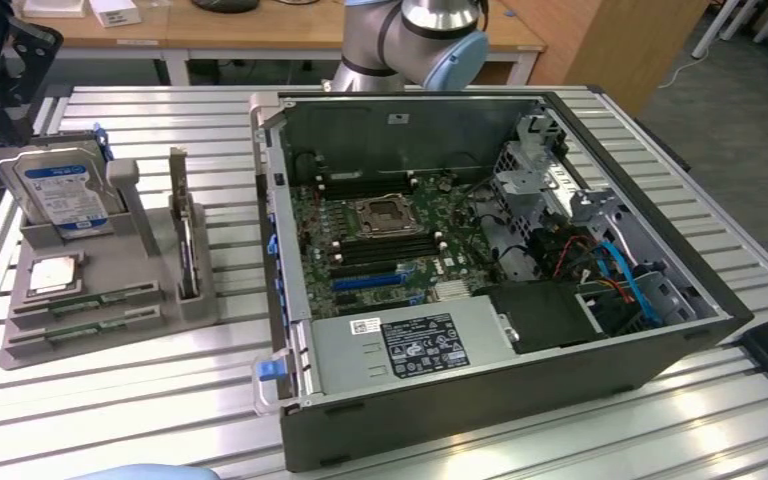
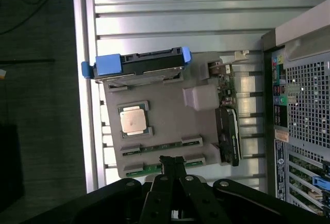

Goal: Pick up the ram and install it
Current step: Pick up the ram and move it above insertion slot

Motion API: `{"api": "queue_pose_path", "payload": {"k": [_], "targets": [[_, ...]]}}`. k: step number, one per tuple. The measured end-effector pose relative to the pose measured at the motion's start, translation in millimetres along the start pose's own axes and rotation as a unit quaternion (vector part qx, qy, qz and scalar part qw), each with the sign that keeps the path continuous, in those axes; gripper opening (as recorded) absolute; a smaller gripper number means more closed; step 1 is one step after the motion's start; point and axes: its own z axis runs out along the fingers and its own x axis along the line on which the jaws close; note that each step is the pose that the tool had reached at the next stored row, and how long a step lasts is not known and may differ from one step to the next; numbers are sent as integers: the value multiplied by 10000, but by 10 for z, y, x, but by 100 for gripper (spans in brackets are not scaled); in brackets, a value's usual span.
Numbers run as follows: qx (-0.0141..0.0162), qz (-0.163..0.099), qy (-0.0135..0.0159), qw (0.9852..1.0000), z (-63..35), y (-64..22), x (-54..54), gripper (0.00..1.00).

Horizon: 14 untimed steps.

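Two ram sticks (image 2: 149,169) below closed tool (image 2: 172,159)

the worktop (image 1: 117,420) is a bench of pale, ribbed metal slats that catch bright light from above. behind it stands a wooden desk (image 1: 277,38) with small white boxes (image 1: 115,14) on top, and at the exterior view's right a wooden cabinet side (image 1: 624,50). beyond that lies grey floor (image 1: 744,120) with white furniture legs (image 1: 728,22). in the wrist view, dark floor (image 2: 36,131) lies beside the worktop's edge.
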Motion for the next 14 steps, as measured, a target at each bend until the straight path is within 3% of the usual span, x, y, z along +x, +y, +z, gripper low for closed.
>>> {"api": "queue_pose_path", "payload": {"k": [9,11,13,14], "targets": [[0,0,0,10000,0,0,0,11],[0,0,0,10000,0,0,0,17],[0,0,0,10000,0,0,0,29],[0,0,0,10000,0,0,0,29]]}}
